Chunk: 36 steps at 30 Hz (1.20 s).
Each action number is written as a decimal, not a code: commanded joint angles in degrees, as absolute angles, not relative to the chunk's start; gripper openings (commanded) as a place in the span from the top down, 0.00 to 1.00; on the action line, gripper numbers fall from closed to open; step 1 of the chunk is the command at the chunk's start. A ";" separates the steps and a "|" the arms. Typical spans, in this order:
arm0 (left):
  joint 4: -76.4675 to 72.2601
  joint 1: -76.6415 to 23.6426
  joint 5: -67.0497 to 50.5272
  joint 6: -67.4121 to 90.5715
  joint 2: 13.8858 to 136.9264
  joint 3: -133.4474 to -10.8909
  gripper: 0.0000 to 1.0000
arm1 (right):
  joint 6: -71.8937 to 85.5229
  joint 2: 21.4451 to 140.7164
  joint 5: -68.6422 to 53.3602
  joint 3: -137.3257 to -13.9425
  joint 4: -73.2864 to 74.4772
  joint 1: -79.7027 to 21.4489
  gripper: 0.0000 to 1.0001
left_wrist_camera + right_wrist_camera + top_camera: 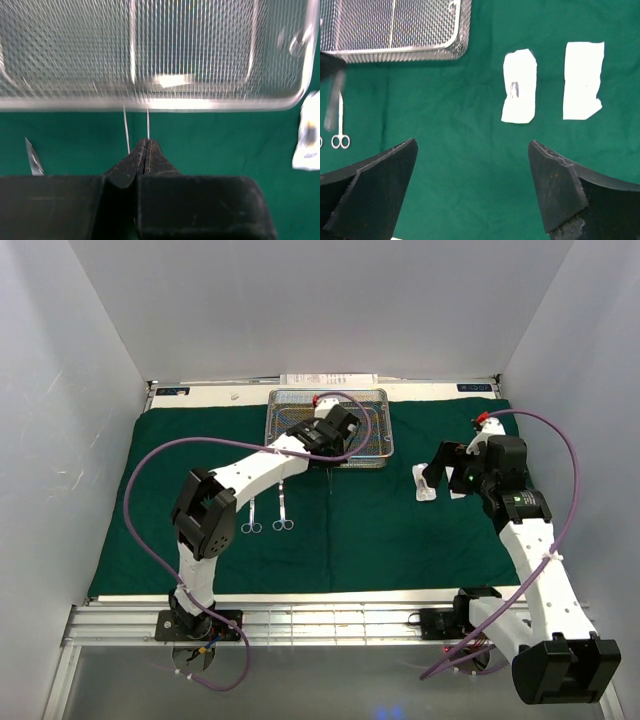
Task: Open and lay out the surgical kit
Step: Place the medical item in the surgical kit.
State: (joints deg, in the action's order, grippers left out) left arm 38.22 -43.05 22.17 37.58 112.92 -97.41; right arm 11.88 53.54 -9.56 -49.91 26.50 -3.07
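Note:
The dark green cloth (380,530) lies spread over the table. The silver wire-mesh tray (372,445) stands at the back centre. My left gripper (330,460) hangs just in front of the tray's near rim (150,104), shut on thin tweezers (148,125) whose two prongs point down. Two small scissors (268,515) lie side by side on the cloth left of centre. My right gripper (472,150) is open and empty above the cloth, just short of two white packets (520,87) (582,80) that lie flat side by side. A second pair of tweezers does not show.
White walls close in the left, back and right sides. A white label strip (330,378) lies behind the tray. The cloth's near edge meets a metal rail (330,620) by the arm bases. Purple cables loop over both arms.

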 commanded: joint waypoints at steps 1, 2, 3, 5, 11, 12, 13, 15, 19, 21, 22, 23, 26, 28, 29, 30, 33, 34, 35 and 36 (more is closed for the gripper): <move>38.85 -46.40 24.34 44.03 109.77 -94.40 1.00 | 13.53 51.16 -4.58 -50.45 29.88 -5.88 0.04; 39.28 -46.84 24.87 44.82 109.86 -93.96 1.00 | 13.88 50.80 -3.44 -50.62 30.58 -6.85 0.05; 39.55 -47.37 24.70 45.87 109.95 -92.56 1.00 | 14.32 50.19 -2.99 -51.23 31.19 -7.20 0.07; 39.46 -47.90 24.52 49.12 109.51 -90.71 1.00 | 14.85 49.05 -2.55 -51.07 32.52 -7.99 0.09; 37.36 -52.20 26.28 53.60 109.68 -86.66 1.00 | 15.64 44.39 -0.62 -48.78 35.68 -10.63 0.10; 37.18 -52.56 26.37 54.40 109.86 -86.14 1.00 | 15.64 43.60 -0.35 -48.69 36.03 -10.81 0.10; 36.05 -53.08 26.63 54.84 110.04 -85.61 1.00 | 15.64 43.25 -0.26 -48.60 36.38 -10.98 0.10; 34.11 -53.52 27.33 54.67 110.39 -83.33 1.00 | 15.82 42.28 -0.35 -48.69 37.17 -11.42 0.10; 28.67 -53.70 27.86 52.74 111.27 -80.42 1.00 | 15.73 40.96 -1.41 -48.25 38.23 -12.04 0.10; 26.55 -53.79 28.47 50.29 111.18 -78.76 1.00 | 15.64 40.08 -1.58 -47.90 38.58 -12.22 0.10; 24.54 -53.79 29.35 49.32 111.09 -78.23 1.00 | 15.56 39.90 -1.67 -47.73 38.58 -12.39 0.10; 23.74 -53.79 29.70 48.44 111.01 -77.79 1.00 | 15.56 39.73 -2.10 -47.46 38.76 -12.39 0.10; 21.45 -53.79 30.67 45.89 110.83 -76.99 1.00 | 15.47 39.64 -2.98 -47.02 38.76 -12.48 0.10; 19.96 -53.79 30.59 45.00 110.48 -76.47 1.00 | 15.38 39.64 -3.16 -46.93 38.76 -12.48 0.10; 19.34 -53.79 30.50 44.56 110.48 -76.29 1.00 | 15.38 39.90 -3.16 -47.02 38.76 -12.48 0.10; 18.55 -53.79 30.41 44.04 110.83 -76.12 1.00 | 15.21 40.08 -3.16 -47.11 38.67 -12.48 0.10; 18.37 -53.79 30.41 43.86 111.62 -76.38 1.00 | 14.85 40.52 -3.25 -47.29 38.67 -12.48 0.10; 18.02 -53.79 30.41 43.51 112.06 -76.29 1.00 | 14.68 40.69 -3.25 -47.29 38.67 -12.48 0.10; 17.93 -53.79 30.67 43.33 112.41 -76.38 1.00 | 14.68 40.87 -3.25 -47.29 38.58 -12.48 0.10; 17.76 -53.79 30.85 43.07 112.50 -76.38 1.00 | 14.59 40.87 -3.25 -47.20 38.58 -12.48 0.10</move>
